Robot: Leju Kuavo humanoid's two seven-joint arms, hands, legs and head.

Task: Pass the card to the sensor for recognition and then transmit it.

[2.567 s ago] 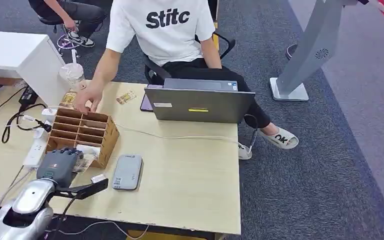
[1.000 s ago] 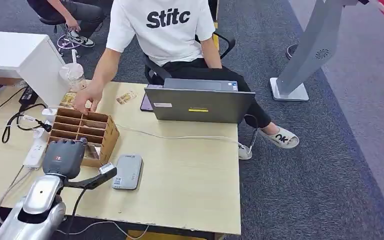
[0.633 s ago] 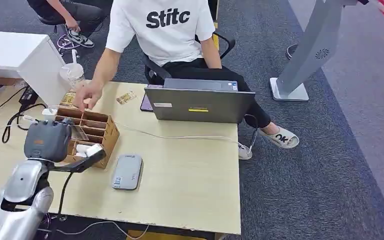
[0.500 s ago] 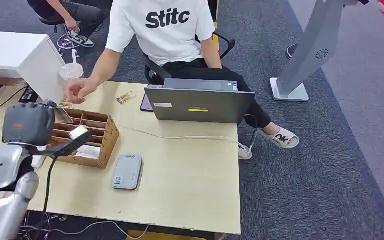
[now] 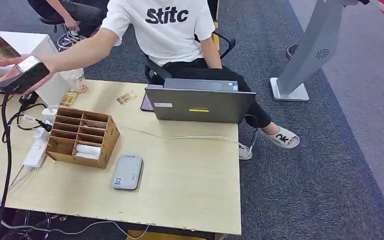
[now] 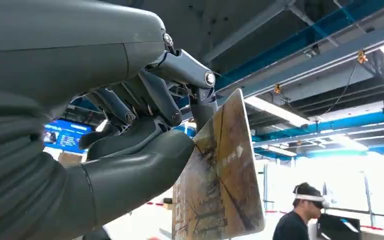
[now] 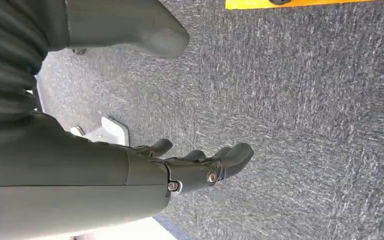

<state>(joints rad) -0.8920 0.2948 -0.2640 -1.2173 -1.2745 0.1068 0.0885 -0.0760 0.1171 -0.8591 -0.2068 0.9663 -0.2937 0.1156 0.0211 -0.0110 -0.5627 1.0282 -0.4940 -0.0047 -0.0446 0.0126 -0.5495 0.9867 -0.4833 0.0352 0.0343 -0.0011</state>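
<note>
Both hands look the same up close: left hand (image 6: 130,150) and right hand (image 7: 145,175) have grey ribbed wrist covers, thick grey thumbs, darker fingers (image 7: 232,155) with small silver screws.

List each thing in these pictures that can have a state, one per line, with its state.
Left hand: raised, pinching the card.
Card: held upright by one edge.
Right hand: empty, fingers apart, hanging over carpet.
Laptop: lid open, back toward the camera.
Wooden organizer: on the table, white items in one front slot.
Grey card reader: flat on the table, nothing on it.
Person's hand: reaching toward the left hand.
</note>
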